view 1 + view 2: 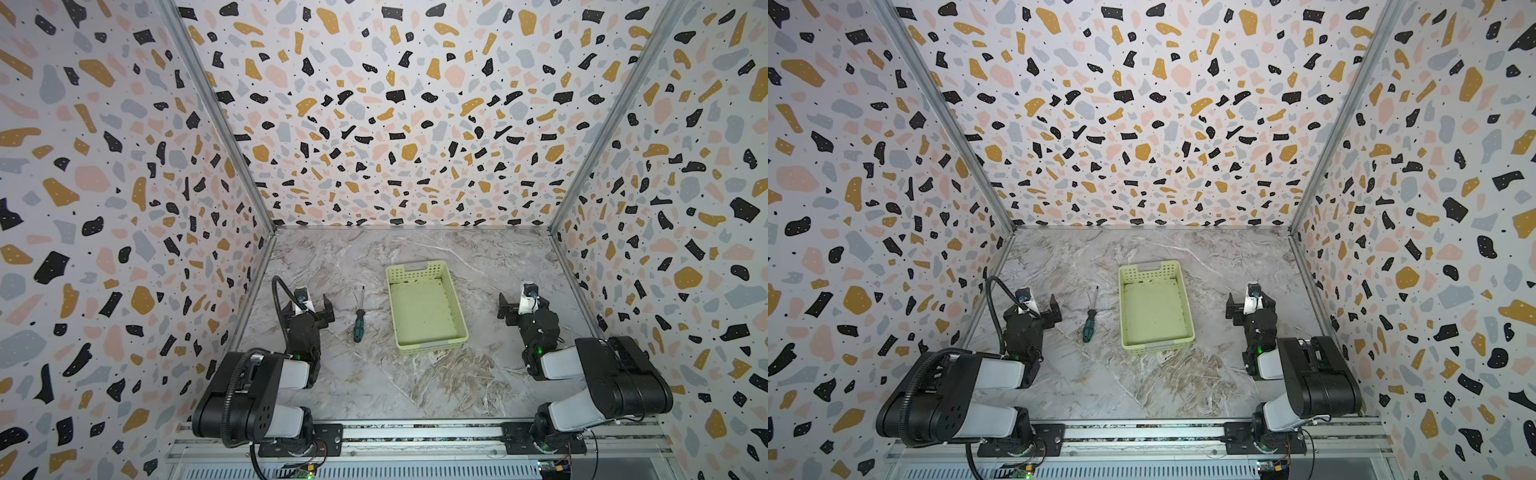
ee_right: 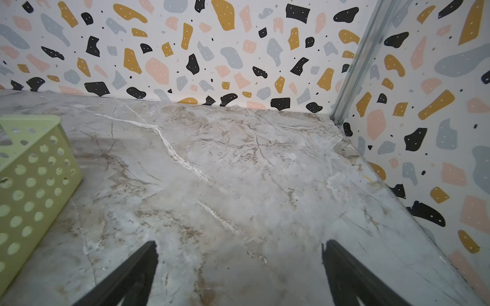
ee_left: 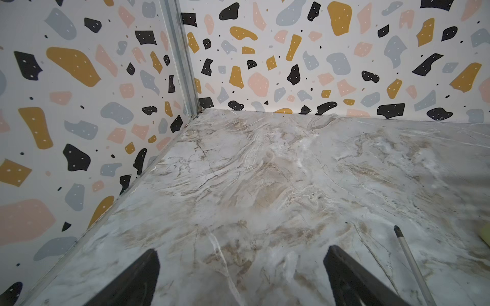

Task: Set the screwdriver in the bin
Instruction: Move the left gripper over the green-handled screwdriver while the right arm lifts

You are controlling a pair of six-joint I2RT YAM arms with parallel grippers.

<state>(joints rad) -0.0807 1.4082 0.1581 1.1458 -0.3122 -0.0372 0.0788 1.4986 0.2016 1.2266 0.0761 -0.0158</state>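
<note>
Though bare, the bin (image 1: 424,309) sits beside the screwdriver (image 1: 358,319)

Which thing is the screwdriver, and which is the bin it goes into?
screwdriver (image 1: 359,318), in a top view, on its handle near the shaft.
bin (image 1: 422,309), in a top view, on its bare base.

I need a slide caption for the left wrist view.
Open left gripper over the marble table; screwdriver shaft lies nearby.
</note>
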